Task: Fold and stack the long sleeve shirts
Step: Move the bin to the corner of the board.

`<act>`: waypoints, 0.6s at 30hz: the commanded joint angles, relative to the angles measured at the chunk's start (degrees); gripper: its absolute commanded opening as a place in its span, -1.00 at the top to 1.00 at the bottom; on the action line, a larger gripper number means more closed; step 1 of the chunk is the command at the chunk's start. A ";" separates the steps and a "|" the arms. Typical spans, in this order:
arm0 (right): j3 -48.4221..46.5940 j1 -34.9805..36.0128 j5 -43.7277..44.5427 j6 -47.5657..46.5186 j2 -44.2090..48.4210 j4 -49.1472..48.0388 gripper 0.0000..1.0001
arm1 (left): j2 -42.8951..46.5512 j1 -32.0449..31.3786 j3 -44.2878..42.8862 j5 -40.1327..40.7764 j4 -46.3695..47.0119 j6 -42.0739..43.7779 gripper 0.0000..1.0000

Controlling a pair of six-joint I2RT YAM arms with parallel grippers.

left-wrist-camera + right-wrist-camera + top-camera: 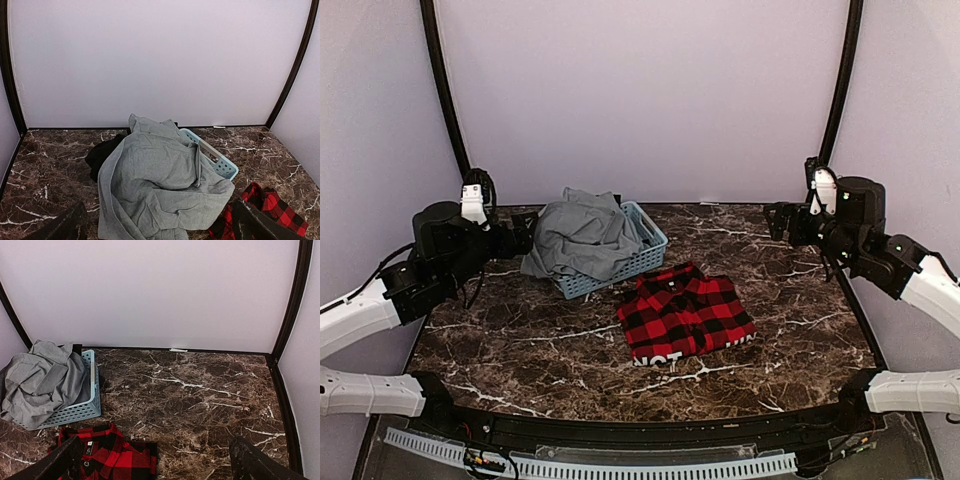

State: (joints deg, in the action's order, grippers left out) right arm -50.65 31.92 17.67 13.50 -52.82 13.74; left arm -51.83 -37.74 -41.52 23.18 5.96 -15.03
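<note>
1. The plaid shirt (685, 315) lies folded flat on the marble table (520, 340), just in front of the blue basket (650, 250) and a little to its right. White lettering runs along the shirt's near edge.
2. The basket sits at an angle to the table edge. The grey shirt (582, 235) is heaped in it, unfolded and crumpled, spilling over the basket's left rim.
3. A dark cloth (102, 152) shows from under the grey shirt at the basket's far left side.
4. The left gripper (525, 230) hovers just left of the basket, close to the grey shirt. Its 2 fingers are spread wide and hold nothing.
5. The right gripper (775, 218) hangs well to the right of the basket, above bare marble. Its 2 fingers are also spread apart and hold nothing.
6. A pale lilac wall (640, 90) rises behind the basket.
</note>
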 commanded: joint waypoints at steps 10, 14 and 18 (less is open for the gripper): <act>1.20 0.16 -0.10 -0.33 -0.47 -2.43 -0.97 | -4.31 0.38 -2.62 -6.06 -1.81 0.68 -0.98; 0.40 0.15 -0.66 -0.06 -1.54 -1.32 -0.97 | -8.86 0.38 -5.35 -13.05 -5.23 3.12 -0.98; 1.67 0.14 -1.53 0.19 -1.66 -2.12 -0.97 | -14.75 0.38 -8.57 -21.41 -8.92 4.67 -0.95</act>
State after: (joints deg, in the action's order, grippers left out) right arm -49.69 31.92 17.34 13.15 -54.52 13.58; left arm -62.46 -37.71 -46.52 11.94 2.11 -12.97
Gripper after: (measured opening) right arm 0.986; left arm 0.988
